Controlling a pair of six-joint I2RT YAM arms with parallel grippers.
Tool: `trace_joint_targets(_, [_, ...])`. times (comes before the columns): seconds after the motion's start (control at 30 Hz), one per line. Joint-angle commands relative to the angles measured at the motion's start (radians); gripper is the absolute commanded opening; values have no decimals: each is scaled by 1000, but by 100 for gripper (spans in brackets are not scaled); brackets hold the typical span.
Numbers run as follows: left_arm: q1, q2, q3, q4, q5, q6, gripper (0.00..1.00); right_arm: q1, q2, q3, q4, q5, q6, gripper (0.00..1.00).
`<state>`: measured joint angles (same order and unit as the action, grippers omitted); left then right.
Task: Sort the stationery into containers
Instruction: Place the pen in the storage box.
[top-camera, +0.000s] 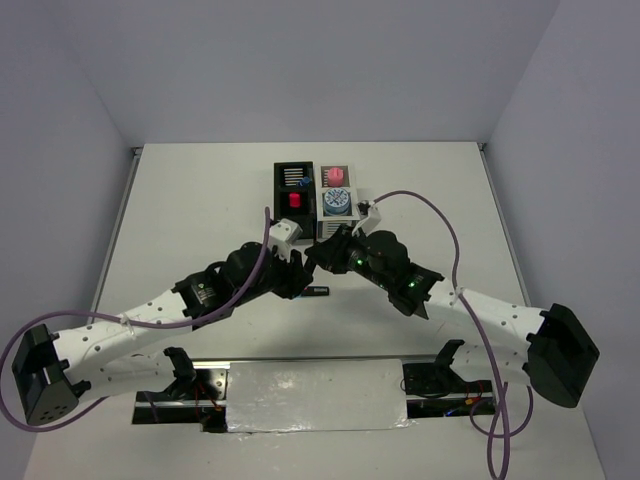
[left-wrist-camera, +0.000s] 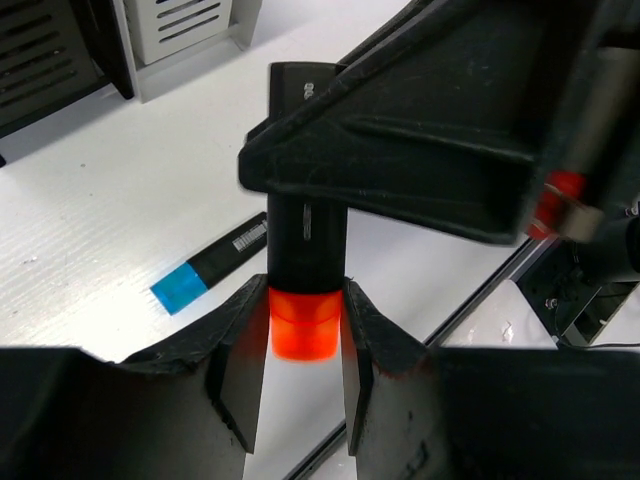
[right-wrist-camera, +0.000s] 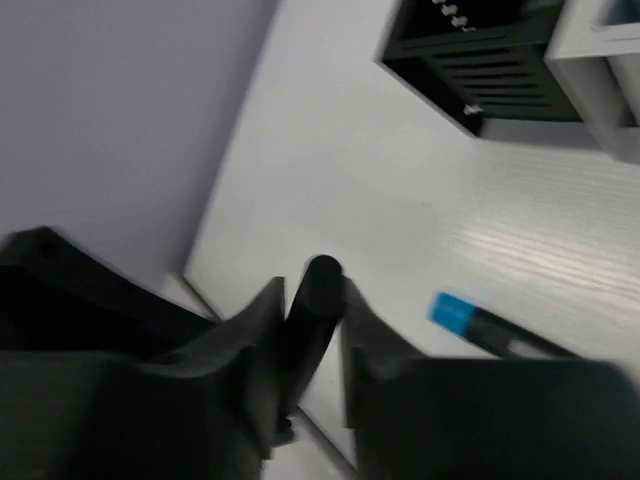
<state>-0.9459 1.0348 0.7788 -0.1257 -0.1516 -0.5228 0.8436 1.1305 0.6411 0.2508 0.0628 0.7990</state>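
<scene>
A black highlighter with an orange end is held above the table between both grippers. My left gripper is shut on its orange end. My right gripper has its fingers round the black end; that view is blurred. In the top view the two grippers meet at mid table, left and right. A blue-ended highlighter lies on the table just below them, and shows in the right wrist view. The black organiser and the white organiser stand side by side behind.
A red item sits in the black organiser. A pink tube and a blue roll sit in the white one. A purple cable loops over the right arm. The near table edge has a metal rail.
</scene>
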Motion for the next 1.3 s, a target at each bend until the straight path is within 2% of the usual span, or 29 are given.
trace_joint_targets(0.0, [-4, -27, 4, 57, 0, 14, 3, 11, 17, 46, 102, -34, 8, 20])
trace_joint_targets(0.03, [-2, -25, 8, 51, -3, 14, 6, 11, 26, 51, 96, -35, 5, 1])
trace_joint_targets(0.07, [-4, -24, 14, 46, -5, 15, 10, 11, 31, 64, 96, -35, -15, 0])
trace_joint_targets(0.13, [-4, -24, 31, 14, -29, 9, 60, 12, 44, 93, 99, -32, -49, 0])
trace_joint_targets(0.17, [-4, -25, 37, -5, -45, -6, 99, 12, 51, 109, 100, -26, -97, 0])
trace_joint_targets(0.3, [-4, -36, 121, -210, -190, -95, 99, -11, 101, 207, 76, 44, -220, 0])
trace_joint_targets(0.33, [-4, -42, 155, -309, -256, -115, 99, -20, 116, 265, 53, 63, -243, 0])
trace_joint_targets(0.43, [-2, -96, 197, -481, -379, -218, 99, -72, 233, 395, 19, 115, -336, 0])
trace_joint_targets(0.53, [-4, -220, 201, -564, -410, -229, 99, -84, 346, 517, 2, 182, -435, 0])
trace_joint_targets(0.7, [-2, -358, 159, -549, -303, -138, 99, -97, 540, 753, -50, 255, -596, 0])
trace_joint_targets(0.87, [-2, -412, 139, -566, -270, -115, 99, -121, 730, 923, -117, 276, -630, 0])
trace_joint_targets(1.0, [-2, -440, 114, -555, -238, -106, 99, -124, 782, 936, -94, 261, -646, 2])
trace_joint_targets(1.17, [-4, -433, 85, -546, -230, -94, 99, -124, 789, 872, -41, 253, -620, 6])
trace_joint_targets(1.27, [-2, -429, 85, -531, -221, -85, 99, -124, 782, 839, -21, 232, -612, 23])
